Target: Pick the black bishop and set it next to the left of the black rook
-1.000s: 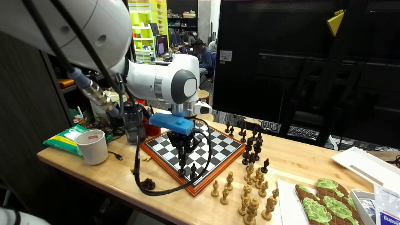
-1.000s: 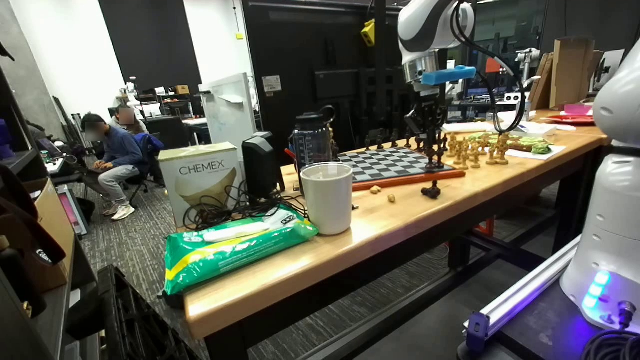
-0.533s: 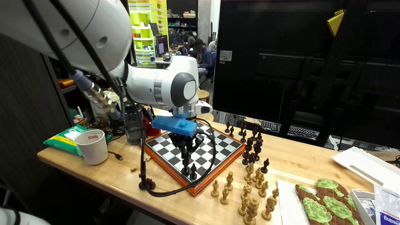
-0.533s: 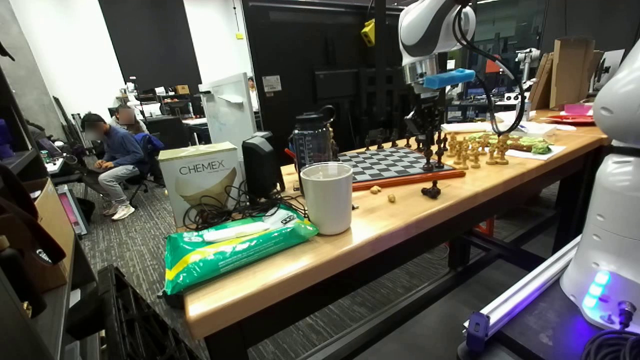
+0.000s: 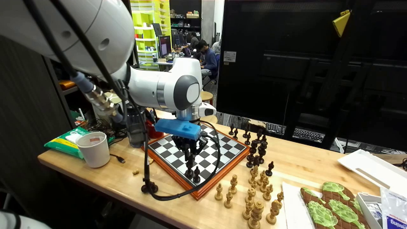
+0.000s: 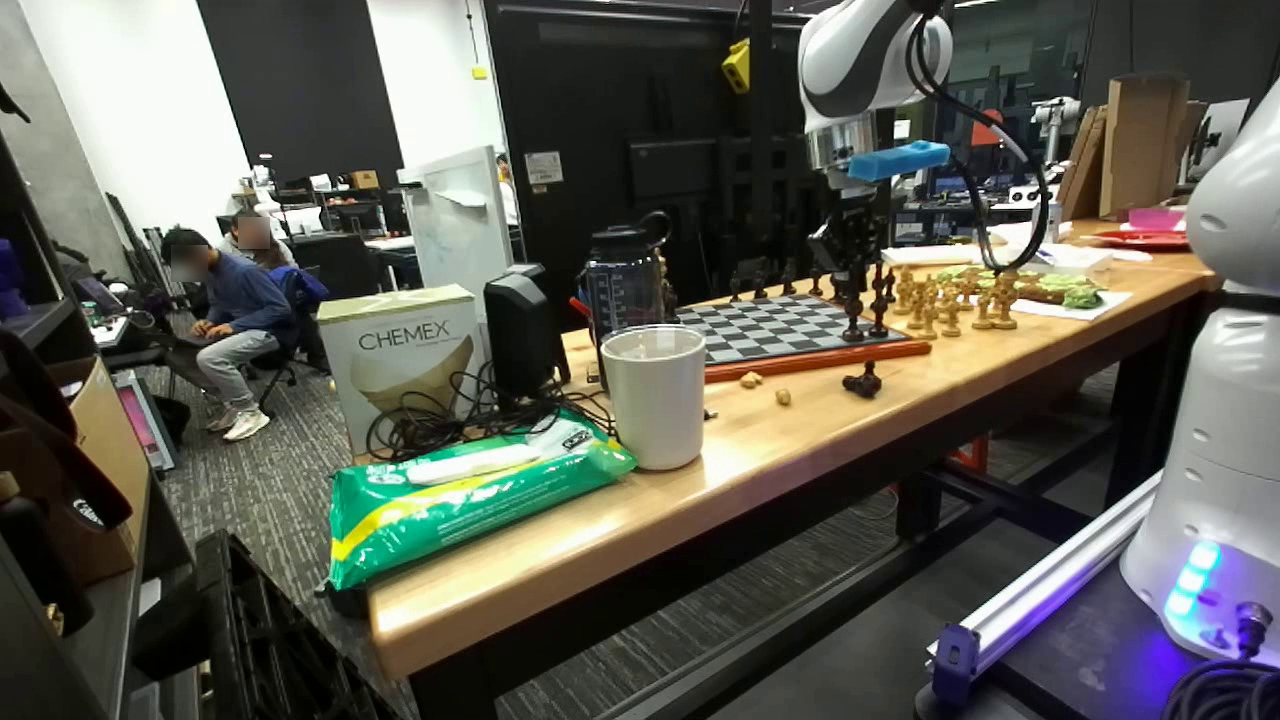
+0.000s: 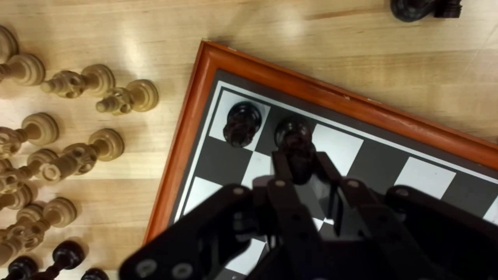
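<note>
The black bishop (image 7: 293, 134) stands upright over a dark edge square of the chessboard (image 5: 222, 181), its base at or very near the surface. My gripper (image 7: 301, 161) comes down from above, its two fingers on either side of the bishop's upper part and close against it. Beside it, on the light corner square, is the black rook (image 7: 242, 124), upright and apart from the fingers. In an exterior view the bishop (image 5: 189, 171) is just left of the rook (image 5: 196, 175). Dark fingers against dark wood make the contact hard to see exactly.
A black piece (image 5: 149, 187) lies tipped on the table off the board's edge. Several light pieces (image 5: 233, 184) and black pieces (image 5: 262, 148) stand beyond the board's right side. A white mug (image 5: 93, 149) is at the left. The arm's cable loops near the board.
My gripper and the bishop have shifted slightly toward the rook's row and lowered, mostly between one and half a second ago. Since then they have hardly moved. The rook stayed put.
</note>
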You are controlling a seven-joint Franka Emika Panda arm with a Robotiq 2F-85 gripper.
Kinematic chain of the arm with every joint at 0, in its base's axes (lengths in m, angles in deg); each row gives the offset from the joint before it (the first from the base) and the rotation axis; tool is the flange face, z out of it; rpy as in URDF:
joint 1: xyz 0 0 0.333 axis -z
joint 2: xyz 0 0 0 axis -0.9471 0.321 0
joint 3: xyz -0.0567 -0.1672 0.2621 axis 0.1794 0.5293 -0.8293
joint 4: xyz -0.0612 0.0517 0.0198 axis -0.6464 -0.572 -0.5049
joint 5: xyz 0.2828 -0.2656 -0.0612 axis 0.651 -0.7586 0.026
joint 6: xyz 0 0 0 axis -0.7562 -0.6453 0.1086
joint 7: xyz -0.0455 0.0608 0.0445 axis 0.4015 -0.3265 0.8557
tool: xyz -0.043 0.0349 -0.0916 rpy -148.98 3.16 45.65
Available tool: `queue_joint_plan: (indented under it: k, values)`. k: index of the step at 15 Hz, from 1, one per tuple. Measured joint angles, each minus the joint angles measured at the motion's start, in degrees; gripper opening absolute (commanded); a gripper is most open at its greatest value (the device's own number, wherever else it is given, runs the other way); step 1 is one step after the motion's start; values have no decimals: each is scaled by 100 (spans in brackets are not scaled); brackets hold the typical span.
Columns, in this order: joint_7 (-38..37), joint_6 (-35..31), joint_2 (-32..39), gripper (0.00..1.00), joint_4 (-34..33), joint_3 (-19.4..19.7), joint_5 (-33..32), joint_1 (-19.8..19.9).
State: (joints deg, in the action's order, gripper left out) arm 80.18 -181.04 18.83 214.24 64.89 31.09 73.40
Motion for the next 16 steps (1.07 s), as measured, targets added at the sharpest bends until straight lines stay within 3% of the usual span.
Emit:
queue_joint_plan:
  k: [7,12,16]
  values:
    - [11,-23,0,99,3,1,0,0]
    - [6,30,-97,100,-11,-21,0,-7]
    - [-134,467,-596,100,-88,-141,0,-34]
